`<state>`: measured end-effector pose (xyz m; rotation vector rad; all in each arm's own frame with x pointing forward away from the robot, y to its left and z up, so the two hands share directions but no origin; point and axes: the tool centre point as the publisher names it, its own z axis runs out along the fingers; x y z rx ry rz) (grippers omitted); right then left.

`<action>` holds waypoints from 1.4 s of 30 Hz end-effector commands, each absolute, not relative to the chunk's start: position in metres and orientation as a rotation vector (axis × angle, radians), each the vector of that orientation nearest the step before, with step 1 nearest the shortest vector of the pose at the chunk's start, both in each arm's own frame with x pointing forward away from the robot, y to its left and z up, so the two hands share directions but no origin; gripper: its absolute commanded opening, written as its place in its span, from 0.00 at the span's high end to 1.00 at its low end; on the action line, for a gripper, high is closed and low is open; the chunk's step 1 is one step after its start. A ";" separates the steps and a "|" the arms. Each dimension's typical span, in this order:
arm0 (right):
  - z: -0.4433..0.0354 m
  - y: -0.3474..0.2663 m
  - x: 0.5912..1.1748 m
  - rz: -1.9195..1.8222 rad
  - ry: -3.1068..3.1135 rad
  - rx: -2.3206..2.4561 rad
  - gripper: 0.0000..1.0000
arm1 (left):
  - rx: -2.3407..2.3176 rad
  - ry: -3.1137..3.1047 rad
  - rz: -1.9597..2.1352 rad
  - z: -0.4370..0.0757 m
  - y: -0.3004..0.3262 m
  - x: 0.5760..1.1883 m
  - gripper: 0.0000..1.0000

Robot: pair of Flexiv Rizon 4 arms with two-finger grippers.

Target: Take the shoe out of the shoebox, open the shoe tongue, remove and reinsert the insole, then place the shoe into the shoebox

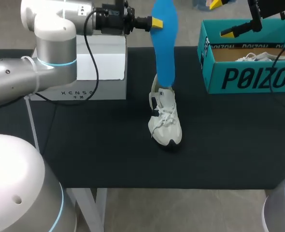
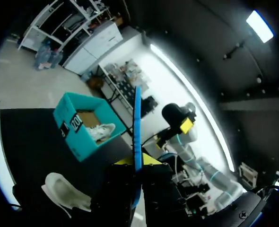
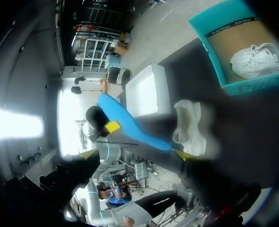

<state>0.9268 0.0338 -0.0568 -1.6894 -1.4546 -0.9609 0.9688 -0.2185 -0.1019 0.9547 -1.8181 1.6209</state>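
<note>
Your left gripper (image 2: 137,161) is clamped on the side edge of the insole (image 1: 163,43), partway along. Its 2 yellow tips pinch the thin blue edge, and the insole reaches both above and below them. The lower end hangs free in the air, clear of the shoe (image 1: 165,118); it only overlaps the shoe in the head view. The shoe stands upright near the middle of the tabletop (image 1: 99,145), toe toward the near edge, with nothing holding it.

Keep the insole in line with the shoe's length and move it along its own axis. Once it is in the shoe, any sideways drag will likely tip or slide the loose shoe. If you feed it in, expect the soft foam to buckle at the collar, so go slowly.

Your right gripper (image 3: 135,154) is spread wide and empty, up over the shoebox (image 1: 249,77) at the far right corner. You could bring it down to steady the heel. The shoebox holds 1 more shoe (image 1: 256,57). A white box (image 1: 104,63) sits at the far left edge, close under your left arm, so mind the elbow.
</note>
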 end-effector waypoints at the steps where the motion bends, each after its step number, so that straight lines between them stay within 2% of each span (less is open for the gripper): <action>1: -0.058 0.033 0.925 -0.956 -1.448 -1.699 0.00 | 0.572 -2.556 2.313 -0.100 -0.218 0.960 1.00; 6: -0.060 0.030 0.923 -0.943 -1.440 -1.707 0.00 | 0.572 -2.556 2.313 -0.100 -0.218 0.960 1.00; 11: -0.062 0.026 0.922 -0.937 -1.427 -1.719 0.00 | 0.313 -2.537 2.493 -0.097 -0.219 0.961 1.00; 32: -0.072 0.019 0.918 -0.930 -1.382 -1.737 0.00 | -0.025 -2.544 2.415 -0.092 -0.226 0.971 1.00; 42: -0.077 0.019 0.917 -0.920 -1.375 -1.742 0.00 | -0.617 -2.601 2.311 -0.075 -0.231 0.954 1.00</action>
